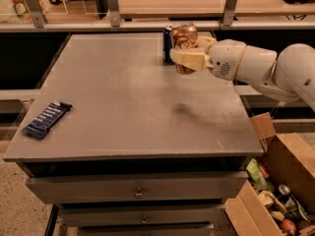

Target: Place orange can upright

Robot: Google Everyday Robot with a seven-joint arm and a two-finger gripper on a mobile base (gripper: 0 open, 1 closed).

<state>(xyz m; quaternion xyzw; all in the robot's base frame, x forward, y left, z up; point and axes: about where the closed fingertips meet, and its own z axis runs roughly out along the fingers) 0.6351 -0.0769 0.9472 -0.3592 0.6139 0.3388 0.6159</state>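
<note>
My gripper (pixel 189 53) is shut on the orange can (pixel 184 37), a shiny gold-orange can held roughly upright above the far right part of the grey table (pixel 118 107). The cream fingers (pixel 188 59) wrap around the can's middle, hiding part of it. The can hangs above the tabletop, and its shadow falls on the surface below, toward the front. A dark blue soda can (pixel 168 44) stands upright on the table just left of and behind the held can.
A dark blue snack bar (pixel 47 118) lies near the table's front left edge. A cardboard box (pixel 280 186) with mixed items sits on the floor at the right. A railing and shelf run behind the table. Drawers sit under the tabletop.
</note>
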